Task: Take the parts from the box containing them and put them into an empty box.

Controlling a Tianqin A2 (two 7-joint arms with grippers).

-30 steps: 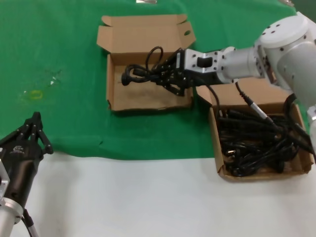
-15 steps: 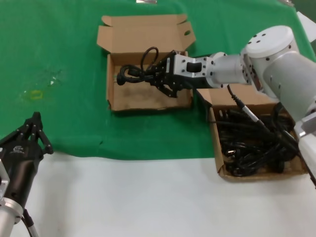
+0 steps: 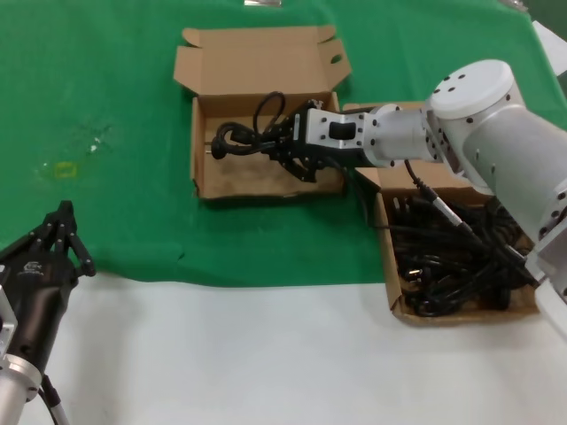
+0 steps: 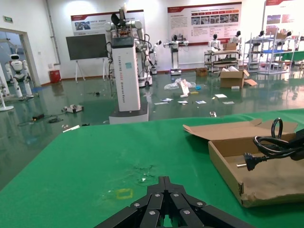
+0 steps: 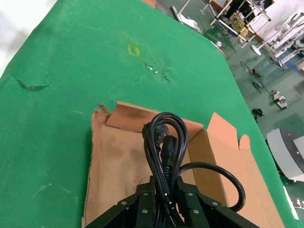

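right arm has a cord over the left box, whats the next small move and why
Probably lower a little and open. The right pincer is shut on a bundled power cord, which hangs above the bare floor of the empty box, plug inside the walls. The full box holds more cords. The left pincer waits by the table edge.

Left tool [image 4: 164,209] closed; cord [image 4: 270,147] above box [image 4: 247,173].

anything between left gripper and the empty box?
Only bare green cloth between the left gripper and the empty box, per head view.
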